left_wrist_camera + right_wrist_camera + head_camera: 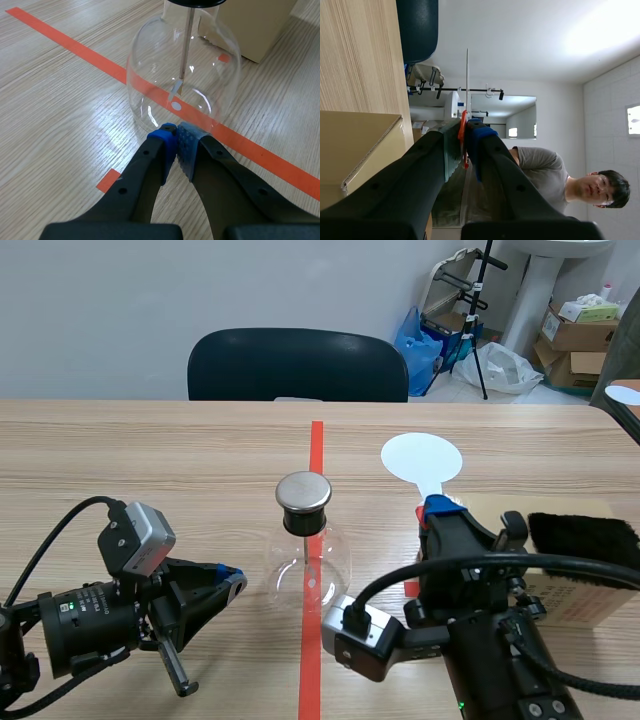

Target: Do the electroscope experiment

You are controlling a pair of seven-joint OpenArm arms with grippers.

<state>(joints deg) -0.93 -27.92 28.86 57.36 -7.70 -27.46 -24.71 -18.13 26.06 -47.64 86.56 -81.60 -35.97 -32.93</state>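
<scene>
The electroscope, a clear glass flask with a round metal cap, stands on the orange tape line at the table's middle. Inside it a thin rod with foil leaves hangs down. My left gripper lies low to the flask's left, shut on nothing, its tips just short of the glass. My right gripper, right of the flask, is shut on the orange handle of a white round paddle. From the wrist the paddle shows edge-on between the fingers.
A cardboard box with a black furry pad on top stands at the right, next to my right arm. A dark chair is behind the far edge. A person shows in the right wrist view.
</scene>
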